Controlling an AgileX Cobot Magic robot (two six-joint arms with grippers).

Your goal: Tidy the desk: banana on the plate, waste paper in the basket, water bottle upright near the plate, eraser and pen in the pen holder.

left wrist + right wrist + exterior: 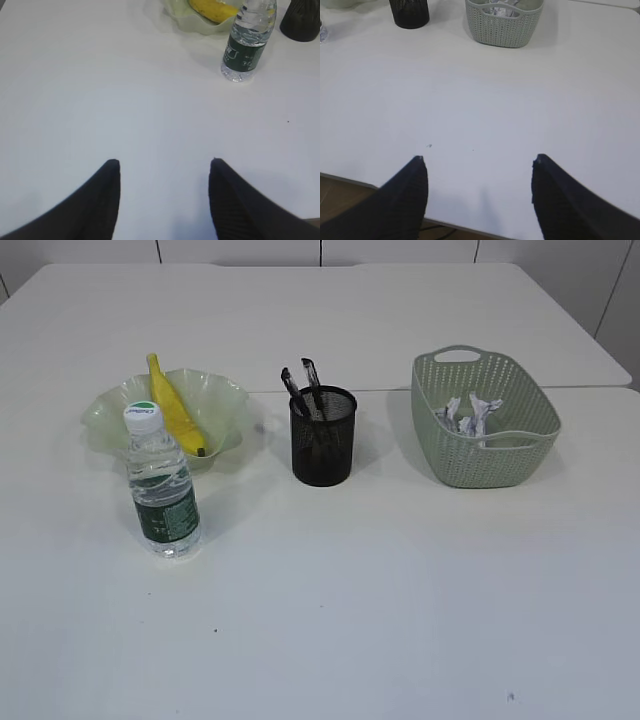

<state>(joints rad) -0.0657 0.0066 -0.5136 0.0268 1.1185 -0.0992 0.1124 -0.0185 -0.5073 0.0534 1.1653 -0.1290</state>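
- Banana point(178, 408) on plate point(110, 410); crumpled paper point(468, 417) in basket point(530, 405); bottle point(162, 484) upright just beside plate; pens point(305, 388) in holder point(323, 440). Eraser not discernible.
- Apparently finished.
- Left gripper point(164, 172) and right gripper point(477, 167) spread wide, empty, well short of everything.

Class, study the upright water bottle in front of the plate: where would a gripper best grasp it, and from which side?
Probably the labelled middle of the water bottle, approached from the front, jaws level. It stands upright with a round body, and the plate sits close behind.
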